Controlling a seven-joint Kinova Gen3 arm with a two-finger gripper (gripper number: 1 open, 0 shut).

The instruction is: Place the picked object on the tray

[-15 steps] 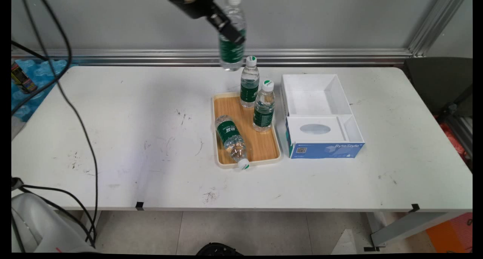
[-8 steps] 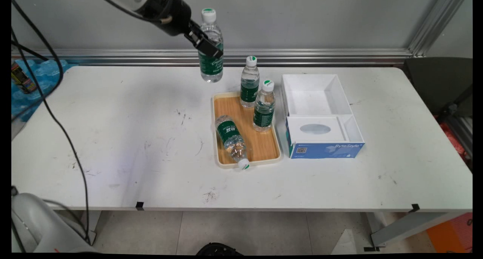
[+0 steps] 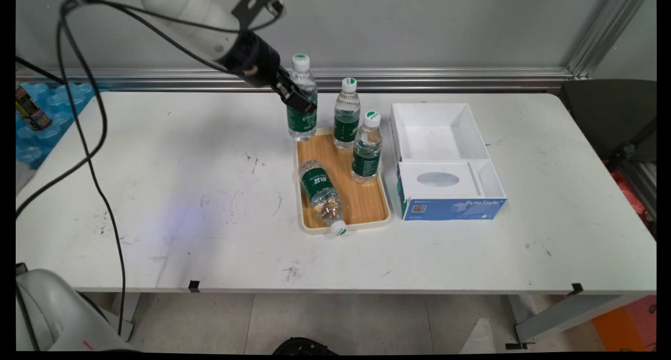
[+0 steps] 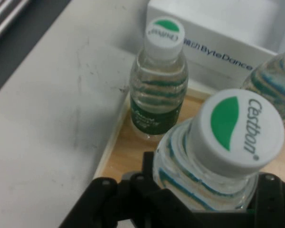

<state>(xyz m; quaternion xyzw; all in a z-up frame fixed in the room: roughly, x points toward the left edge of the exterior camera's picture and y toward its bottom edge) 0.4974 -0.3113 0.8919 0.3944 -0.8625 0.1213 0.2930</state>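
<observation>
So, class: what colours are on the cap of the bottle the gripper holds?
White with a green leaf: the held bottle's cap, clearest in the hand view.

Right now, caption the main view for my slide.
Claw holding an upright water bottle at the wooden tray's far left corner.

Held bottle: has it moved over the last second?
Yes. The held bottle in the gripper has dropped from high above to the tray's far left corner.
</observation>
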